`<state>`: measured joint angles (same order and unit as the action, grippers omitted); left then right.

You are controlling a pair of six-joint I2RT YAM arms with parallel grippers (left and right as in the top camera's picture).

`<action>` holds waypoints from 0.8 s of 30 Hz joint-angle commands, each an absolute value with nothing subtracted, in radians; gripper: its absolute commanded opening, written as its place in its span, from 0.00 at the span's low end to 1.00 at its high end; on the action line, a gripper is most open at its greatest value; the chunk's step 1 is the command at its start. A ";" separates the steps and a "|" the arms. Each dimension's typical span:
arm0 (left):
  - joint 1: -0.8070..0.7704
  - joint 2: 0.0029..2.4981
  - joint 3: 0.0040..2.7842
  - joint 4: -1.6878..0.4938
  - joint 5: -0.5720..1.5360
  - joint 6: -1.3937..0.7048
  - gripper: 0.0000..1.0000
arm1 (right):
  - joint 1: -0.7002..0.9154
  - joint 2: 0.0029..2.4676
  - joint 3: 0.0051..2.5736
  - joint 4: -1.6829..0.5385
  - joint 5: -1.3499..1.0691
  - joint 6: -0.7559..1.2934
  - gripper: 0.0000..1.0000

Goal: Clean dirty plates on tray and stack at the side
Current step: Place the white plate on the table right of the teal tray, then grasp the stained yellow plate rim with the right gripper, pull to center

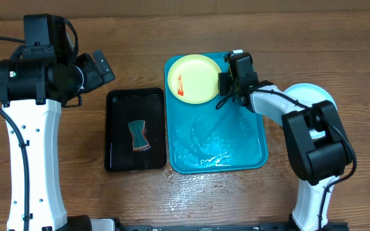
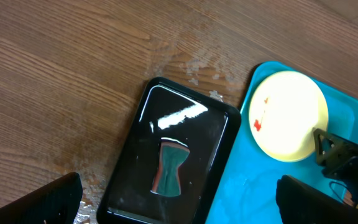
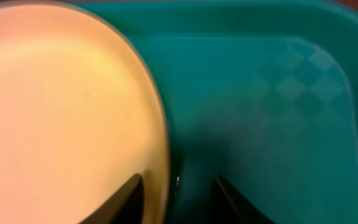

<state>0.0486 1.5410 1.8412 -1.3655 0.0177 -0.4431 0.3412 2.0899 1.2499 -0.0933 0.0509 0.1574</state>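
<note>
A pale yellow-green plate (image 1: 194, 78) with a red smear lies in the far left corner of the wet turquoise tray (image 1: 236, 147). My right gripper (image 1: 225, 86) is at the plate's right edge. In the right wrist view the gripper (image 3: 178, 180) straddles the rim. One finger is over the plate (image 3: 61, 106), the other over the tray (image 3: 272, 93), with a gap showing, so it is open. A light blue plate (image 1: 317, 95) lies right of the tray, partly under the right arm. My left gripper (image 1: 101, 67) hangs wide open (image 2: 179, 205), holding nothing, above the table left of the plate (image 2: 288, 115).
A smaller black tray (image 1: 117, 160) stands left of the turquoise one and holds a green and red sponge (image 1: 139, 136). The left wrist view shows the black tray (image 2: 135, 143), the sponge (image 2: 169, 167) and water drops on the wood beside them.
</note>
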 commanded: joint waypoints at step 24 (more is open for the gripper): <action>0.054 1.549 1.853 -1.365 0.008 -0.442 0.99 | 0.341 1.544 1.197 -0.963 0.020 0.480 0.04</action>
<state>0.0486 1.5410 1.8412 -1.3643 0.0177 -0.4431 0.3408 1.5043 1.2606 -0.9333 0.0242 0.3172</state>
